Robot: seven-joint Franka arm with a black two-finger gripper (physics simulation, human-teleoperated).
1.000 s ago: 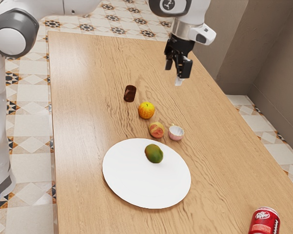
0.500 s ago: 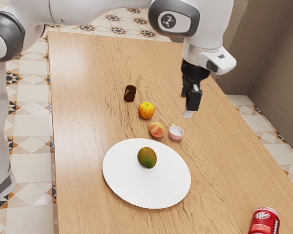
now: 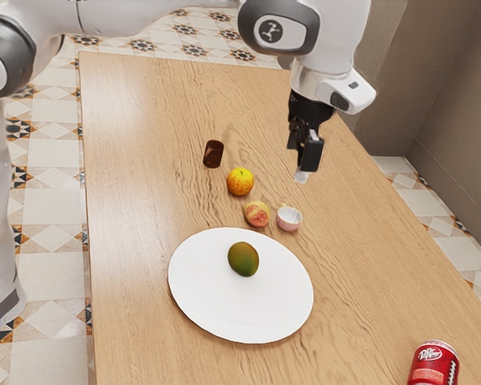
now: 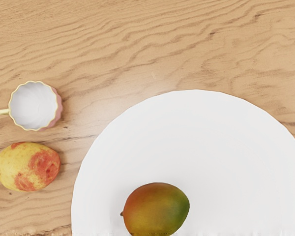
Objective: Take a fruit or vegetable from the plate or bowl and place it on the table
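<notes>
Gripper (image 3: 301, 172) hangs in the air above the wooden table (image 3: 148, 233), tipped downward and well apart from the mango (image 4: 156, 209). Whether it is spread or closed cannot be made out, and its grip, if any, cannot be judged either.

Mango and white plate (image 3: 216, 313) are touching: the fruit lies on its side on the plate's flat top, off the middle and nearer the rim that faces the teacup (image 4: 33, 105) and the yellow-and-red fruit (image 4: 28, 166). It is plump and egg-shaped, with smooth skin that runs from rusty orange-red around its short dark stem, through olive and dull gold, to deep green at the other end. The stem end points toward the side where the yellow-and-red fruit sits.

That second fruit rests on the wood outside the plate, yellow with blotchy red patches. Just beside it stands the teacup, upright, white inside and pink outside, with a scalloped yellow rim and a small yellow handle. Farther from the plate are a yellow-orange fruit (image 3: 240, 181) and, past it, a dark brown cup (image 3: 213, 154). A red Dr Pepper can (image 3: 434, 366) stands at the exterior view's lower right, well apart from the plate.
</notes>
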